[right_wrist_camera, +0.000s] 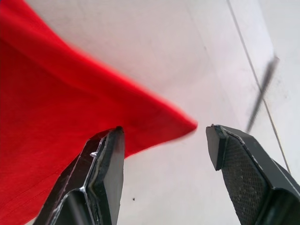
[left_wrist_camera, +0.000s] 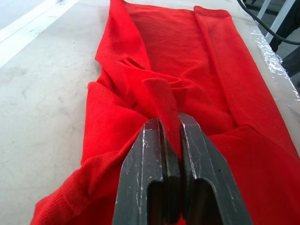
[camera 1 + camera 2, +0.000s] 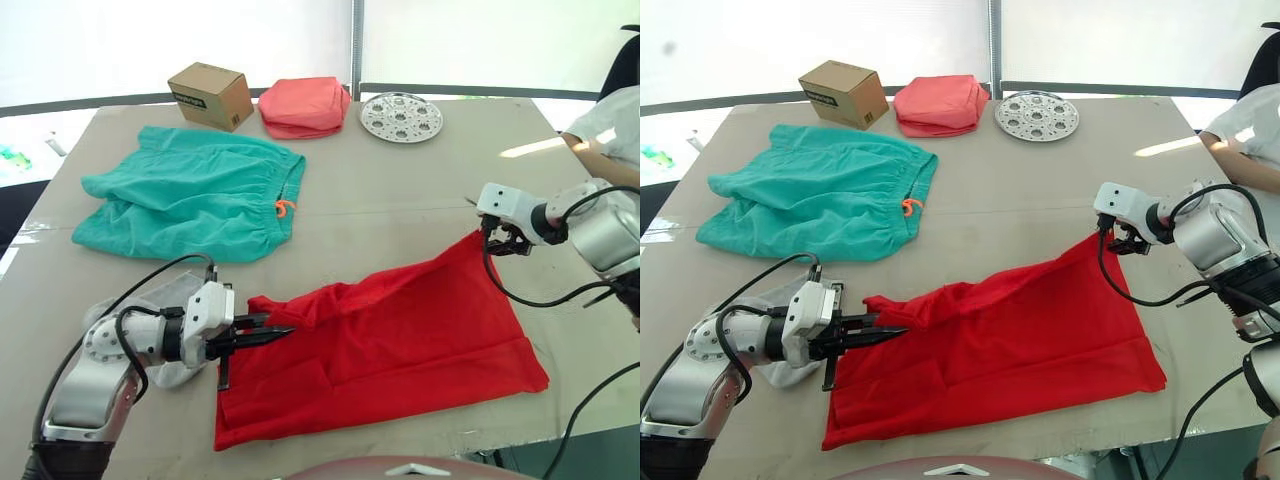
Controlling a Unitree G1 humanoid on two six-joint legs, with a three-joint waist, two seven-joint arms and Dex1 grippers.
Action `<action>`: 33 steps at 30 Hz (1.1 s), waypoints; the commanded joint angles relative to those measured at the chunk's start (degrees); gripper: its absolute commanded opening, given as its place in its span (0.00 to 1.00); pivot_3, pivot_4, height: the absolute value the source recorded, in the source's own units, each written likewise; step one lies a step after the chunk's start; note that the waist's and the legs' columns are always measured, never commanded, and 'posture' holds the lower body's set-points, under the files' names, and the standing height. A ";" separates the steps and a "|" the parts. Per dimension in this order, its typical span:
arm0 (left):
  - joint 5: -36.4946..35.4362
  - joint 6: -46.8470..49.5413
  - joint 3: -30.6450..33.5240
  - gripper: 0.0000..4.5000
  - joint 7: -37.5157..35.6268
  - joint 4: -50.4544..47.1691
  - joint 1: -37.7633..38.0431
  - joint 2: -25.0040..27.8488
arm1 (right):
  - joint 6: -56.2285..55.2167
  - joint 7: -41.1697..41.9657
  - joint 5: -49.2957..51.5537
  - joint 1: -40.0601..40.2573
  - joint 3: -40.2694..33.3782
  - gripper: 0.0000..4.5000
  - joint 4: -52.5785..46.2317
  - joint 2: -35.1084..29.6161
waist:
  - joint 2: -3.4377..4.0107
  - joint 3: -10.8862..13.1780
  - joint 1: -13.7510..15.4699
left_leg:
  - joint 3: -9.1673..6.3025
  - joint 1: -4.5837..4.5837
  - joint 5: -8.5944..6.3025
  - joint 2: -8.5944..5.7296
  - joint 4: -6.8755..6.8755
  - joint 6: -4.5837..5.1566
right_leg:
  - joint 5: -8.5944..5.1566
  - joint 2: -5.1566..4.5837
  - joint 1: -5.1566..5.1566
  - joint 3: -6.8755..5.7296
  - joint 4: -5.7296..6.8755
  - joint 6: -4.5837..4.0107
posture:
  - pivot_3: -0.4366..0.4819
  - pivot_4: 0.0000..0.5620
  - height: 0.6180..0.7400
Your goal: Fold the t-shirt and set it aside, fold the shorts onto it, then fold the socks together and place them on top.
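T-shirt: the red t-shirt (image 3: 400, 350) lies half-folded across the lower centre of the table (image 3: 400, 190).
Left gripper: the left gripper (image 3: 268, 334), lower left, pinches a fabric ridge, likely to carry a fold.
Right gripper: the right gripper (image 3: 508, 243), fingers spread, hovers over the shirt's far corner at right.
Shorts: the teal shorts (image 3: 190, 195) wait, upper left.

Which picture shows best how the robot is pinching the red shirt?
The left wrist view: the left gripper is shut on a fold of the t-shirt, seen close up. The two eye views show the whole shirt spread on the table. The right wrist view shows one shirt corner between the open right gripper.
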 commanded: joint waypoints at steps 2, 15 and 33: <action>-0.17 -1.28 0.17 0.01 0.73 -2.30 0.72 0.42 | -4.81 3.18 -1.69 -2.81 -1.56 0.66 2.54 0.64 | 0.00 0.00 -0.05 | 0.02 0.00 0.00 0.00 0.00 0.00 | 0.00 0.00 0.00 0.00 0.00 0.00 | 0.48 0.27 1.00; -0.51 -1.25 0.75 0.00 2.58 -1.11 0.20 0.11 | -10.11 7.80 -5.69 -1.56 -2.58 0.38 3.83 1.19 | 0.04 0.02 -0.13 | 0.06 0.02 0.01 0.00 0.00 -0.01 | 0.00 0.03 0.01 -0.01 0.01 0.00 | 0.48 0.27 1.00; -4.07 13.55 0.49 0.00 15.58 16.20 -26.30 -5.48 | 7.09 6.39 -2.37 10.50 -13.37 0.01 -15.67 -7.07 | 0.01 0.00 0.12 | 0.13 0.02 0.05 -0.10 0.10 -0.08 | 0.01 0.07 0.11 -0.04 0.07 0.02 | 0.48 0.27 1.00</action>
